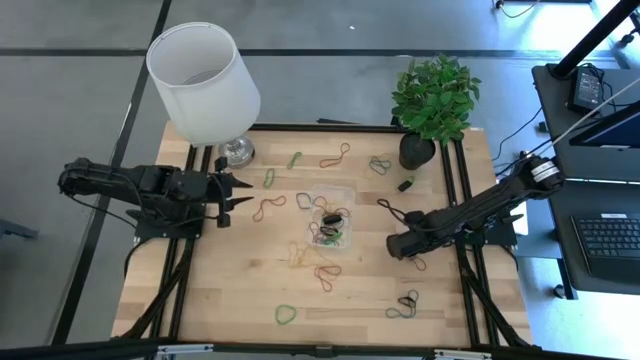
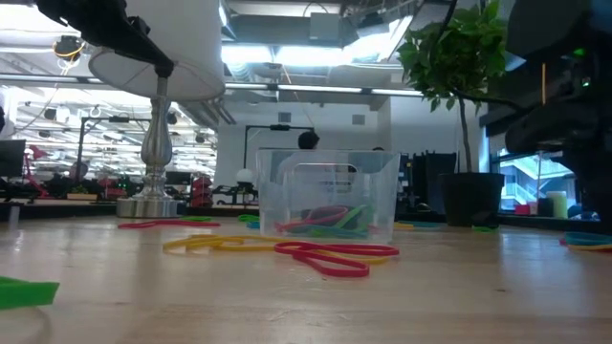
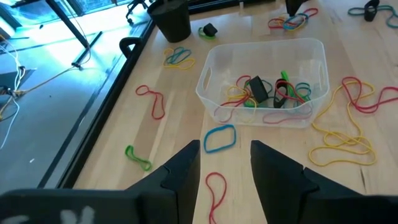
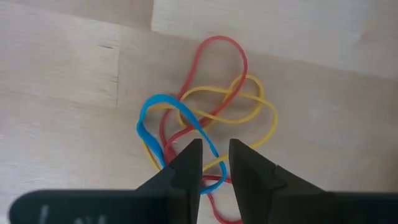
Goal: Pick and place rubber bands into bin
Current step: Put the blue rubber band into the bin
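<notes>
Bands: red/yellow/blue tangle [image 4: 199, 130] sits right under right gripper [image 4: 214, 155]
Jaws: narrow gap, straddling strands, nothing pinched yet
Bin [image 1: 330, 215]: toward table middle
Left gripper [image 3: 225, 155]: spread, waiting

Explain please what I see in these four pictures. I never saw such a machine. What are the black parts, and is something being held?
It is a robot with two dark arms working at a wooden table. One camera looks down from above, one sits at table height, and one rides on each wrist. Coloured rubber bands lie scattered; some are already in the clear bin. A lamp and a plant stand at the back. The left gripper hangs open, empty, facing the bin. The right gripper is low over a red, yellow and blue tangle, fingers narrowly apart, nothing gripped yet.
</notes>
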`<action>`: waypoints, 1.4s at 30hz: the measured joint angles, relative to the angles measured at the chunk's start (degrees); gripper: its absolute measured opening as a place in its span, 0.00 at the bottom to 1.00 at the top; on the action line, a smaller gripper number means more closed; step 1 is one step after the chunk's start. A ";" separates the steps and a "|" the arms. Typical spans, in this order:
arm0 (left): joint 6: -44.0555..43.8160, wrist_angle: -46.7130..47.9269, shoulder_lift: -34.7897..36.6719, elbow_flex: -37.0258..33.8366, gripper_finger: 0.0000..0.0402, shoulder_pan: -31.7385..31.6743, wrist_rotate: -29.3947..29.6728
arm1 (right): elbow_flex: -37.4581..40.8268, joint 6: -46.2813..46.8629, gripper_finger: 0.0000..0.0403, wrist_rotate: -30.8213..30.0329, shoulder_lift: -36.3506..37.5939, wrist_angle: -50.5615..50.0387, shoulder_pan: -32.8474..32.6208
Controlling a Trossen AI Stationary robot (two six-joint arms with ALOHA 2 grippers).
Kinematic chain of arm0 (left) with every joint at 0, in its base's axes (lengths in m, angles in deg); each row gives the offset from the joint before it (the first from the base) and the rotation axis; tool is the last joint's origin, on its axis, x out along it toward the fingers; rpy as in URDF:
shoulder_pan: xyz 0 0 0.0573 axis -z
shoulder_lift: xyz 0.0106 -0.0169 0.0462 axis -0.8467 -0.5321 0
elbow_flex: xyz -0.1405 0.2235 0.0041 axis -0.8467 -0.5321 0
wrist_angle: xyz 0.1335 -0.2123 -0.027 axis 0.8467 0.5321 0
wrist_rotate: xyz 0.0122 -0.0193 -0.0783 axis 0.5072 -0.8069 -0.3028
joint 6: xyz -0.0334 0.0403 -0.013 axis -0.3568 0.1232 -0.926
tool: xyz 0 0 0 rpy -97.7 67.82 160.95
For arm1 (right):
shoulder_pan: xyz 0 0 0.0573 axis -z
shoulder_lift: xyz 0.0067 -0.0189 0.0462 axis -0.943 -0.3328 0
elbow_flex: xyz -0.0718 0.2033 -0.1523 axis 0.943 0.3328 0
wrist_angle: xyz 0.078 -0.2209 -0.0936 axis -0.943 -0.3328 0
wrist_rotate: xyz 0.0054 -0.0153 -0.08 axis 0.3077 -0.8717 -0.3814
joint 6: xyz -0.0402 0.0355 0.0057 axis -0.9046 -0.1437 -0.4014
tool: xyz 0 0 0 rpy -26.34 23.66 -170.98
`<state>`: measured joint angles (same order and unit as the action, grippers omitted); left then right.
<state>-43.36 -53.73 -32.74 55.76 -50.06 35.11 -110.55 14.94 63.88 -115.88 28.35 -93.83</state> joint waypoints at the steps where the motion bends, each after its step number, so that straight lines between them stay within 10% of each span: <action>1: -0.02 0.02 0.00 0.00 0.34 0.00 0.00 | 0.00 -0.02 0.20 0.00 -0.34 -0.02 0.00; 42: -1.53 0.04 0.00 -0.01 0.33 -0.01 -0.04 | 0.06 -3.41 0.06 0.07 -4.97 4.40 -0.04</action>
<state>-44.89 -53.69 -32.74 55.75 -50.07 35.07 -110.48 11.54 63.95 -120.85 32.75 -93.87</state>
